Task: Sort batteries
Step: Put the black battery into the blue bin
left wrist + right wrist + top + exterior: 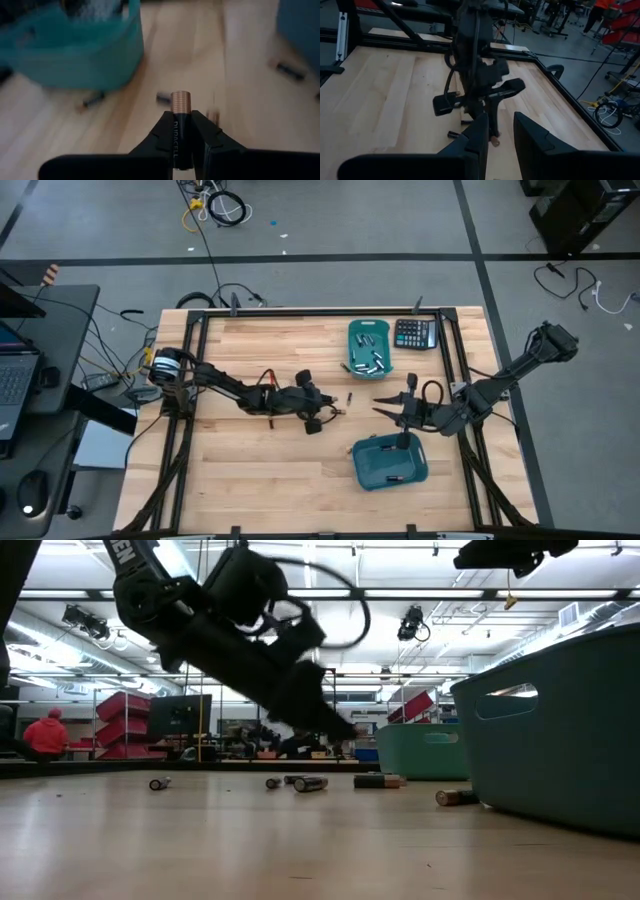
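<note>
- Left gripper [182, 131]: fingers [159, 134] pinched tight on one black, copper-topped battery [180, 122], which stands up between them with its copper end clear of the tips. In the high view this gripper [335, 416] sits near the middle of the tabletop [250, 470].
- Right gripper [384, 404]: fingers parted slightly with nothing between them, pointing toward the left arm from the right-hand side of the tabletop, just above the nearer bin.
- Loose batteries: a few cells lie scattered on the bare wood around the middle, among them one just beyond the left gripper [351, 397]. The low view shows a row of them lying flat: one off alone [158, 783], a pair close together [309, 783], a longer dark one [378, 780], and one right beside the near bin's wall [455, 797].
- Far teal bin [353, 355]: by the far edge of the tabletop, already holding a cluster of silvery cells [368, 362].
- Near teal bin [368, 472]: toward the front right; I can make out what looks like two cells inside, little else.
- Black calculator [415, 334]: beside the far bin near the far right corner, not part of the sort.
- Progress, as I judge it: well under way. One bin is partly filled, one battery is in hand awaiting drop-off, and a handful of strays are left to collect.
</note>
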